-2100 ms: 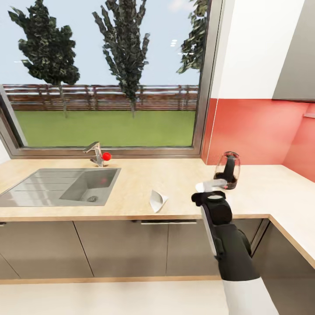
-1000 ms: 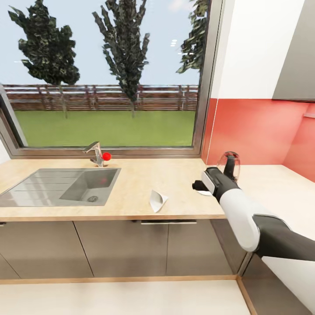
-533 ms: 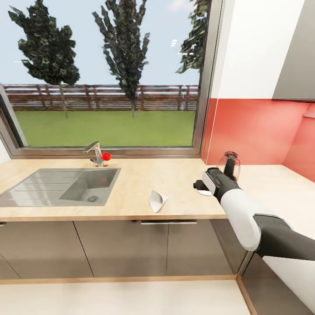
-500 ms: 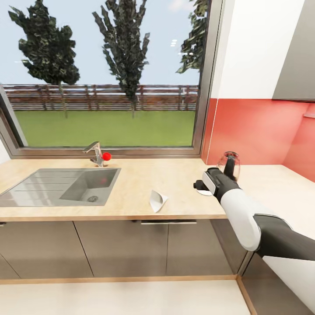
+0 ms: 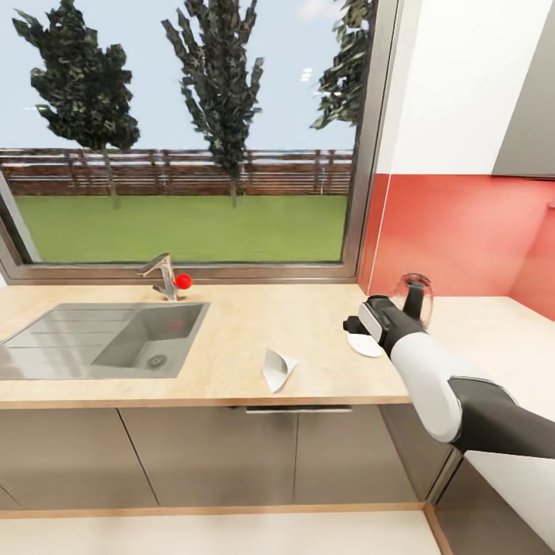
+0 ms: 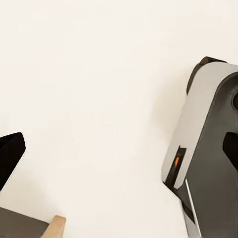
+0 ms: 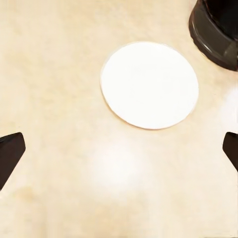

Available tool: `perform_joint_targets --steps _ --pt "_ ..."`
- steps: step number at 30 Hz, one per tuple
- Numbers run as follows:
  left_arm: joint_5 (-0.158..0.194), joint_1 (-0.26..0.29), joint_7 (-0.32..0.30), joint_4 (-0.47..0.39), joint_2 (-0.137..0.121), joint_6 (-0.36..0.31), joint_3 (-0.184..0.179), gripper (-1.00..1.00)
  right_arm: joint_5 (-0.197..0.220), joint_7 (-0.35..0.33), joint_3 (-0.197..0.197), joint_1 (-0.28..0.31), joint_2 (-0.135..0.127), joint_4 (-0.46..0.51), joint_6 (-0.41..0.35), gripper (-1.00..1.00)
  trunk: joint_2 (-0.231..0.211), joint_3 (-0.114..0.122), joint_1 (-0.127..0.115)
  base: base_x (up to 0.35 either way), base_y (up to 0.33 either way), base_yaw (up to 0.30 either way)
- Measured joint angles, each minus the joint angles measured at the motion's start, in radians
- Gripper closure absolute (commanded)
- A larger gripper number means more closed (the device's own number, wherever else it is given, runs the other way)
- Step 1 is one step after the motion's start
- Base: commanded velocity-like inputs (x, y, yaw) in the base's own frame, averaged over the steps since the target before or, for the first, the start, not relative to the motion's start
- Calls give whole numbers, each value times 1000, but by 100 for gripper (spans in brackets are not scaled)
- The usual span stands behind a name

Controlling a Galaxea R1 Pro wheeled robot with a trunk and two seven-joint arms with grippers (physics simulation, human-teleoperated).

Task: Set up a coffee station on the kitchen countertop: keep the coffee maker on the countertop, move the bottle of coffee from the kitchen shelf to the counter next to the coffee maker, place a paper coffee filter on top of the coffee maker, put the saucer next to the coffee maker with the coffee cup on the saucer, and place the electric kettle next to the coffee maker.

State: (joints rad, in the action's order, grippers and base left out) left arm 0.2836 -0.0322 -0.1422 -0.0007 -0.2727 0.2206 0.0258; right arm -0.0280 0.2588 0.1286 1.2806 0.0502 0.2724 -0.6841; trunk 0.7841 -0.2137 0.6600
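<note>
Right arm reaches in from the near right, white forearm and black wrist extended over the front part of the wooden countertop (image 5: pixel 231 331). Right gripper (image 5: pixel 353 324) hangs above the counter with nothing between its fingers; in the right wrist view the two dark fingertips (image 7: pixel 11 153) sit wide apart at opposite edges, jaws spread. The saucer (image 7: pixel 149 84), a flat white disc, lies on the countertop directly under the gripper, apart from it, roughly centred between the fingertips but shifted toward the coffee maker. In the head view the saucer (image 5: pixel 365 344) shows partly covered by the wrist. Just beyond it stands the coffee maker (image 5: pixel 411 299), a glass carafe with a black handle and dark base; its base (image 7: pixel 215 29) is just beside the saucer's rim, not touching that I can tell. To the left of the saucer, near the counter's front edge and well apart from the gripper, a paper coffee filter (image 5: pixel 277 368) lies tipped on its side. Farther left, a steel sink (image 5: pixel 100 339) is set into the counter, with a faucet (image 5: pixel 163 276) behind it bearing a red knob. Left wrist view: two dark fingertips wide apart at opposite edges, one over pale floor, the other over the robot's grey base (image 6: pixel 206 148); this gripper is spread. Beyond the counter, a window (image 5: pixel 185 139) onto grass, fence and trees; red backsplash (image 5: pixel 455 231) at right.
</note>
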Motion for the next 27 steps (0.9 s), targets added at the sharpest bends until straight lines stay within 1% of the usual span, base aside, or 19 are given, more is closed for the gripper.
perform_joint_targets --steps 2,7,11,12,16,22,27 --pt "3 0 0 0 -9 0 1 -100 0 0 1 0 0 -1 13 -100 0 0 0 211 0 0" --pt "21 0 0 1 -17 1 0 -100 1 0 1 0 -4 -26 46 -100 0 0 1 50 0 0" --pt "24 0 0 0 -18 2 0 -100 1 0 1 0 -17 -38 59 -100 0 0 0 121 0 0" --pt "24 0 0 -1 -18 5 0 -100 0 0 1 0 -29 -39 59 -100 0 0 0 162 0 0" --pt "24 0 0 -2 -18 7 0 -100 2 0 1 0 -40 -39 58 -100 0 0 0 60 0 0" --pt "24 0 0 -2 -17 9 1 -100 3 1 5 0 -44 -54 56 -100 0 0 0 56 -31 0" --pt "25 0 0 -1 -17 8 1 -100 3 1 5 1 -44 -66 55 -100 0 0 0 261 -25 0"
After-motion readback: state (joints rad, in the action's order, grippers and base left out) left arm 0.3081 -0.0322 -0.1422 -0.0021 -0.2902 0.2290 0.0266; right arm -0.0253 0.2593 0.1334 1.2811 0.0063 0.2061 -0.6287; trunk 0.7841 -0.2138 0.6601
